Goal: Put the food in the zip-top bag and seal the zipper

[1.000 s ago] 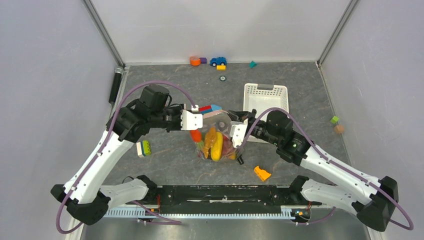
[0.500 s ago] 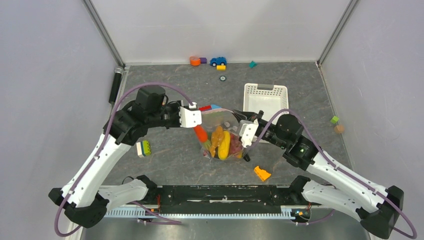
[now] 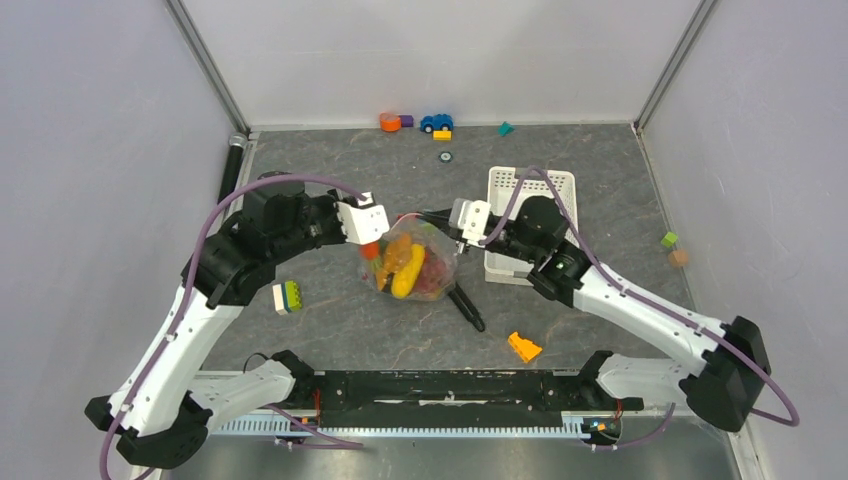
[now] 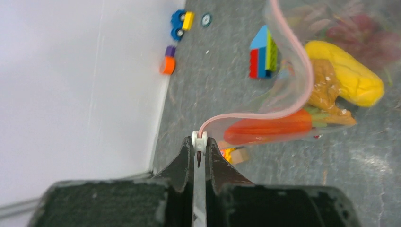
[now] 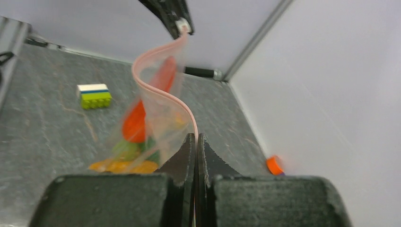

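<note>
The clear zip-top bag hangs between my two grippers above the table. It holds the food: an orange carrot, a yellow piece, green and dark red pieces. My left gripper is shut on the white slider at one end of the pink zipper. My right gripper is shut on the zipper strip at the other end. In the top view the left gripper and right gripper hold the bag's mouth slack between them.
A white lattice basket stands just to the right of the right gripper. A black tool and an orange wedge lie in front of the bag. A green-white brick lies at the left. A brick stack lies beyond the bag. Small toys line the back wall.
Both grippers have carried the bag back and to the left, off the black tool it covered. The right arm swung to the left; the zipper now runs slack between the grippers.
</note>
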Robot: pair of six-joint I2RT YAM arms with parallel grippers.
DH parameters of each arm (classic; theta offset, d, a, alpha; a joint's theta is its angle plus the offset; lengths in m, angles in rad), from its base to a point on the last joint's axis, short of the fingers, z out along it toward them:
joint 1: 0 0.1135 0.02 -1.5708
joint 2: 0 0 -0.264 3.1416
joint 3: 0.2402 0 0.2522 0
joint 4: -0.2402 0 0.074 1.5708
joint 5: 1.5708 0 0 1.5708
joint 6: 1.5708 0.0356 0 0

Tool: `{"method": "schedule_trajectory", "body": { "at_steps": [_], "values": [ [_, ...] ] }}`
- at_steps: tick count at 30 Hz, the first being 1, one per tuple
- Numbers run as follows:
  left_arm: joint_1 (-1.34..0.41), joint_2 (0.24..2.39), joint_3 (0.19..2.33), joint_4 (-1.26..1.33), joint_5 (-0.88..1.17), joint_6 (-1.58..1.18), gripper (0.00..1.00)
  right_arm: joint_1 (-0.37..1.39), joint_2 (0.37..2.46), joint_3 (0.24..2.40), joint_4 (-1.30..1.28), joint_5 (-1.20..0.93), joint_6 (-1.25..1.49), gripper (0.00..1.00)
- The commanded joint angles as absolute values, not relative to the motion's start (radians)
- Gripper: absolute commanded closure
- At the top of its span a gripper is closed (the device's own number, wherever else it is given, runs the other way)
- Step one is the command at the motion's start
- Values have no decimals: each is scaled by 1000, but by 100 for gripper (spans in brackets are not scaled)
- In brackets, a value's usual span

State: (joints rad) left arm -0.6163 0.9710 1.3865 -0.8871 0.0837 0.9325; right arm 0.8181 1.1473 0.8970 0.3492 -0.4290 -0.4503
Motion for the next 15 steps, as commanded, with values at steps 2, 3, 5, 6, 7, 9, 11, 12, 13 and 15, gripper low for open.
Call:
{"method": "schedule_trajectory", "body": {
  "at_steps": [2, 3, 5, 6, 7, 9, 11, 12, 13, 15],
  "values": [
    [-614, 947, 1462, -876, -99, 1008, 98, 868, 1242, 964, 515, -647, -263, 100],
    [-613, 947, 1473, -885, -117, 1014, 98, 877, 1262, 967, 543, -682, -229, 100],
    [-613, 948, 1496, -912, -128, 1024, 98, 885, 1302, 977, 623, -759, -148, 100],
    [-613, 949, 1505, -928, -126, 1031, 98, 887, 1324, 985, 654, -791, -107, 100],
    [-613, 947, 1509, -933, -127, 1030, 98, 886, 1348, 993, 691, -813, -72, 100],
    [-613, 944, 1507, -938, -138, 1030, 98, 887, 1396, 1004, 736, -831, -9, 100],
    [-612, 939, 1486, -942, -147, 1041, 98, 887, 1442, 1023, 728, -820, -2, 100],
    [-612, 940, 1470, -941, -149, 1045, 98, 887, 1465, 1030, 716, -795, -1, 100],
    [-612, 944, 1454, -936, -150, 1046, 98, 885, 1486, 1042, 698, -772, -2, 100],
    [-611, 952, 1413, -914, -163, 1047, 98, 878, 1534, 1072, 643, -695, -3, 100]
  ]
}}
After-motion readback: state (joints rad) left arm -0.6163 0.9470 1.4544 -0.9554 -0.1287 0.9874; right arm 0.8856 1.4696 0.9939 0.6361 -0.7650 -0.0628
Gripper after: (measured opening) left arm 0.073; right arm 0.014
